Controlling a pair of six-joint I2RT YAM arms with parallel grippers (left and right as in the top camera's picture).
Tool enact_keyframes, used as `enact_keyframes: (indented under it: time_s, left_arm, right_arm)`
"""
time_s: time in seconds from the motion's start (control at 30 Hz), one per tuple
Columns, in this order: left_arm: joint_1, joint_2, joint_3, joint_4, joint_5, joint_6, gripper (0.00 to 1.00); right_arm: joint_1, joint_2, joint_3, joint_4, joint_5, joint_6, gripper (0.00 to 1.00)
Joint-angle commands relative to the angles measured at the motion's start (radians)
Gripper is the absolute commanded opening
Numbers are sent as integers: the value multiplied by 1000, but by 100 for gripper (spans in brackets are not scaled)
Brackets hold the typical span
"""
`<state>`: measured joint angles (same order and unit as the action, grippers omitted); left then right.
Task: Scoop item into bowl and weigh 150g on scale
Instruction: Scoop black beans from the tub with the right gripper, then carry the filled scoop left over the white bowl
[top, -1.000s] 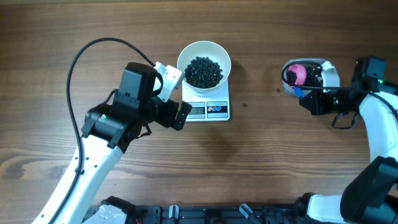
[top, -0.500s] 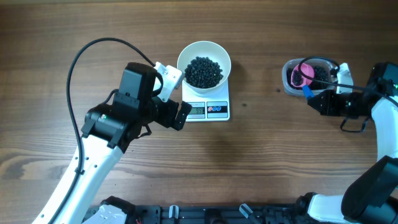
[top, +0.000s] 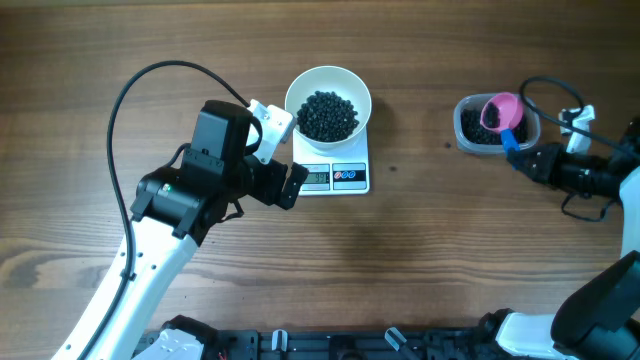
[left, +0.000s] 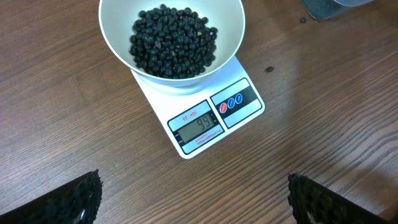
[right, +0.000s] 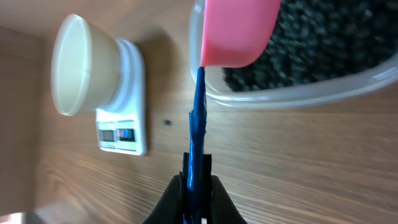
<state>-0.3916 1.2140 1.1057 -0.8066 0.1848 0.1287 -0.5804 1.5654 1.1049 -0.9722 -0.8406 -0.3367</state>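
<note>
The white bowl (top: 328, 78) stands on the scale (top: 350, 178) and holds a heap of black beans, the item (top: 328, 114). From the left wrist, the bowl (left: 171, 62) and the scale's lit display (left: 198, 129) lie straight ahead. My left gripper (top: 288, 185) hovers open just left of the scale's front, nothing between its fingertips (left: 69, 200). My right gripper (top: 530, 162) is shut on the blue handle (right: 198, 124) of a pink scoop (top: 503, 108), which hangs over the clear tub (top: 462, 135) of more black beans (right: 323, 43).
Two stray beans lie on the wooden table right of the scale. A black cable (top: 150, 85) loops behind the left arm. The right arm's cables (top: 560, 95) curl beside the tub.
The right gripper has drawn back to the right with the scoop, from the tub's left part to its right side. The left arm, bowl and scale have not moved.
</note>
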Motion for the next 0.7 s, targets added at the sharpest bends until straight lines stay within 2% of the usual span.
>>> enact_keyframes:
  time_s: [0.0, 0.1, 0.23, 0.37, 0.53, 0.67]
  left_arm:
    - [-4, 4, 18, 3, 16, -6, 100]
    - [-4, 4, 18, 3, 16, -6, 100]
    - [-4, 4, 18, 3, 16, -6, 100]
    - [-4, 4, 18, 3, 16, -6, 100]
    - [-4, 4, 18, 3, 16, -6, 100]
    - [-4, 4, 18, 3, 16, -6, 100]
  right_arm:
    - [-3, 11, 13, 20, -329, 8, 4]
    - [24, 11, 13, 46, -500, 27, 4]
    - [108, 11, 13, 127, -500, 149, 4]
    - [240, 11, 13, 280, -484, 298, 4]
    - [446, 11, 13, 504, -243, 508, 4]
    - [608, 11, 13, 614, -61, 522, 4]
